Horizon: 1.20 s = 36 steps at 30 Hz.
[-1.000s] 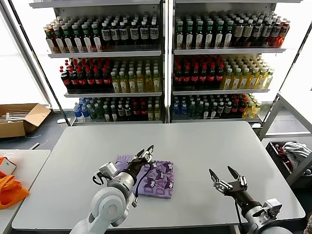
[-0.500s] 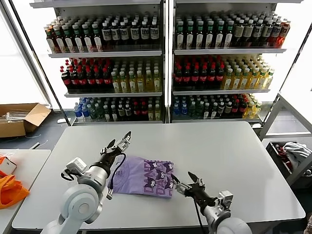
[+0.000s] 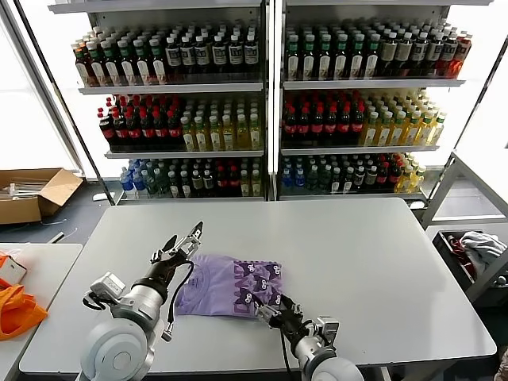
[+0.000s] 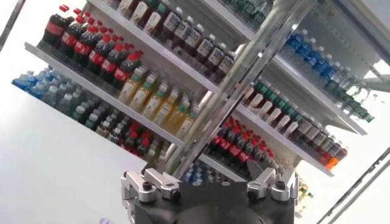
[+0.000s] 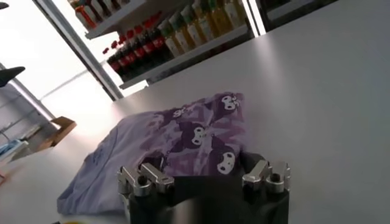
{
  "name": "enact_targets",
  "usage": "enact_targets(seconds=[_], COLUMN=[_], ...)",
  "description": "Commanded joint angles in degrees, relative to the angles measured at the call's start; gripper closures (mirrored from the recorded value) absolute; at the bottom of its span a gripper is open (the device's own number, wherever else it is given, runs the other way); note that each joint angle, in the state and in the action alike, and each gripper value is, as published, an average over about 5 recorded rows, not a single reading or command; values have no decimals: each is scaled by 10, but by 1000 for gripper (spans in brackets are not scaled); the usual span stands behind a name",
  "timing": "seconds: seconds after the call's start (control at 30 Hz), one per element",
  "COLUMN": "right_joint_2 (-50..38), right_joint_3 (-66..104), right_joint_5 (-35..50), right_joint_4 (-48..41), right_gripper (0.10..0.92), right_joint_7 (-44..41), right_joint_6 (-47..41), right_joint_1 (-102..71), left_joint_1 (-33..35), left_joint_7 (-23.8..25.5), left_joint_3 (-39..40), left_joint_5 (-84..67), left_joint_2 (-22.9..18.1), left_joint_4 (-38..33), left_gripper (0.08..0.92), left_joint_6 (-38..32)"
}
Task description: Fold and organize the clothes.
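Observation:
The lavender T-shirt (image 3: 226, 286) lies folded on the grey table (image 3: 357, 254), near the front middle, with its dark purple print on the right half. It also shows in the right wrist view (image 5: 183, 140). My left gripper (image 3: 182, 238) is open and empty, raised above the shirt's left edge and pointing at the shelves; in the left wrist view (image 4: 207, 182) it holds nothing. My right gripper (image 3: 272, 308) is open and low over the table, at the shirt's front right corner. In the right wrist view (image 5: 204, 176) its jaws stand wide apart with the printed cloth just ahead.
Shelves of bottles (image 3: 262, 111) stand behind the table. A side table at the left holds orange fabric (image 3: 16, 309). A cardboard box (image 3: 32, 194) lies on the floor at the left. A bin with cloth (image 3: 476, 250) stands at the right.
My left gripper has moved left and off the shirt, uncovering its left half. My right gripper has swung left from the table's front right to the shirt's front right corner.

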Motion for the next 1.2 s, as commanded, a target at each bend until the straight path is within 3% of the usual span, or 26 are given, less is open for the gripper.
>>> enact_targets(seconds=[0.03, 0.37, 0.83, 1.03, 1.2], right_joint_2=[31, -10, -110, -126, -115], right_joint_3=[-32, 13, 146, 201, 229], right_joint_5=[14, -56, -90, -110, -170], right_joint_4=[-28, -12, 20, 10, 47], right_gripper=[224, 487, 883, 915, 858], right_joint_7=[65, -26, -149, -177, -169], right_joint_6=[-3, -95, -116, -104, -98], right_joint_1=[20, 28, 3, 1, -11], left_joint_1=[34, 43, 47, 52, 55], left_joint_7=[8, 8, 14, 19, 24], left_joint_3=[-15, -25, -46, -47, -48], left_joint_5=[6, 11, 11, 12, 16], left_joint_2=[-5, -7, -9, -16, -15], left_joint_4=[-17, -12, -10, -9, -17], left_gripper=[177, 177, 177, 177, 177], left_joint_6=[0, 5, 11, 14, 13])
